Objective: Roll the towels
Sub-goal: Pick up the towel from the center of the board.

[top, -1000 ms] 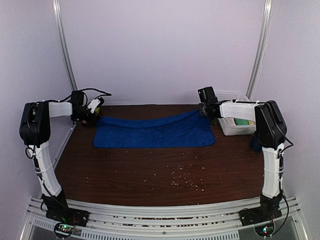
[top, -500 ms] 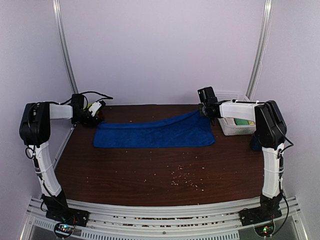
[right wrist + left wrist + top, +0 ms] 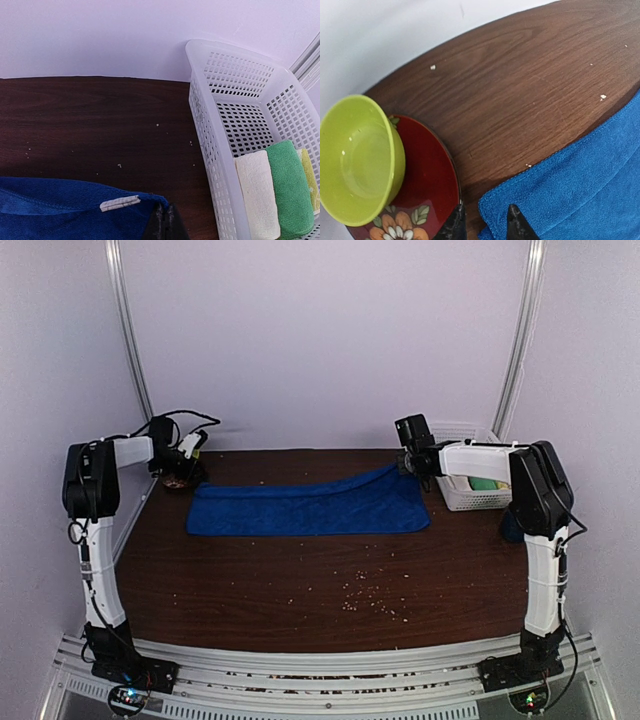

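The royal blue towel (image 3: pixel 305 508) lies spread across the far half of the table. Its far right corner is raised off the wood, and my right gripper (image 3: pixel 403 466) is shut on it. In the right wrist view the closed gripper (image 3: pixel 167 224) pinches that corner just right of the towel's white label (image 3: pixel 120 202). My left gripper (image 3: pixel 188 474) hovers at the towel's far left corner with its jaws apart. In the left wrist view that corner (image 3: pixel 492 207) lies flat under the open gripper (image 3: pixel 485 227). A cream-white rolled towel (image 3: pixel 257 195) sits in the basket.
A white mesh basket (image 3: pixel 200 125) stands at the far right and also holds a green cloth (image 3: pixel 290 185) and a yellow cloth (image 3: pixel 311 175). A lime bowl (image 3: pixel 357 155) sits on a red flowered plate (image 3: pixel 427 185) at the far left corner. Crumbs (image 3: pixel 365 595) dot the wood.
My left gripper has opened and let go of the towel's far left corner, which now lies flat. The left arm shifted a little to the right. The right gripper has not moved.
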